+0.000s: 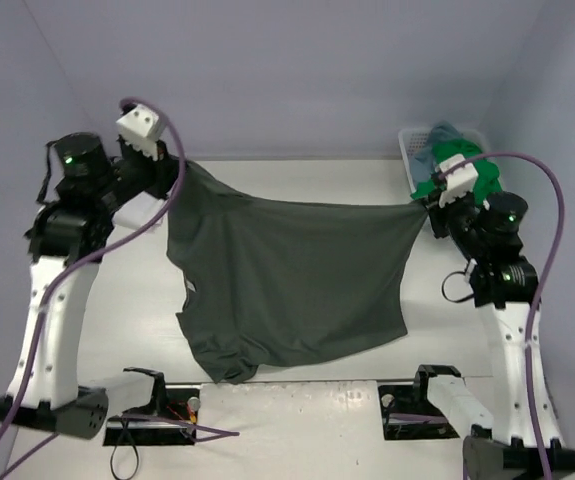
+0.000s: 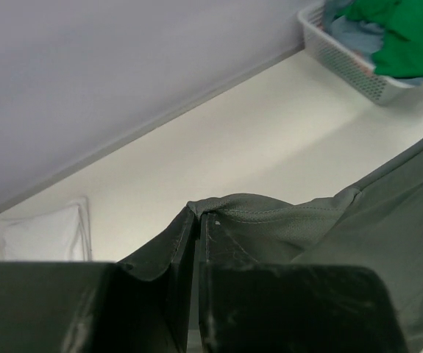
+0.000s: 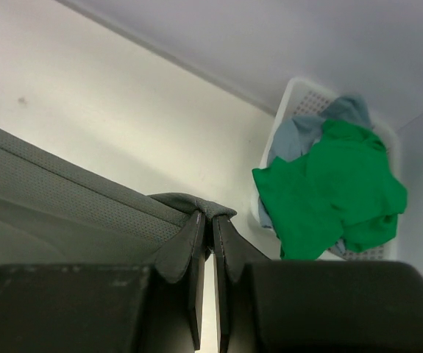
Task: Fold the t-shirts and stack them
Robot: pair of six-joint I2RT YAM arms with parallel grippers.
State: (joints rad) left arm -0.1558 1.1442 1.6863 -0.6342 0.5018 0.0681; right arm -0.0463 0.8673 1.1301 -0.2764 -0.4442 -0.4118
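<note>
Left hand (image 2: pixel 198 219) and right hand (image 3: pixel 210 219) each pinch the dark grey t-shirt (image 1: pixel 287 270).

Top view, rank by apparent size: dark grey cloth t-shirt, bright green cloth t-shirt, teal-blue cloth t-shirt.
1. dark grey cloth t-shirt, largest by far.
2. bright green cloth t-shirt, partly hidden.
3. teal-blue cloth t-shirt, smallest, though mostly covered.

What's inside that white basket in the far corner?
The basket holds a bright green t-shirt on top, spilling over the rim, and a teal-blue t-shirt partly showing beneath it. Whatever lies deeper is covered by these two.
</note>
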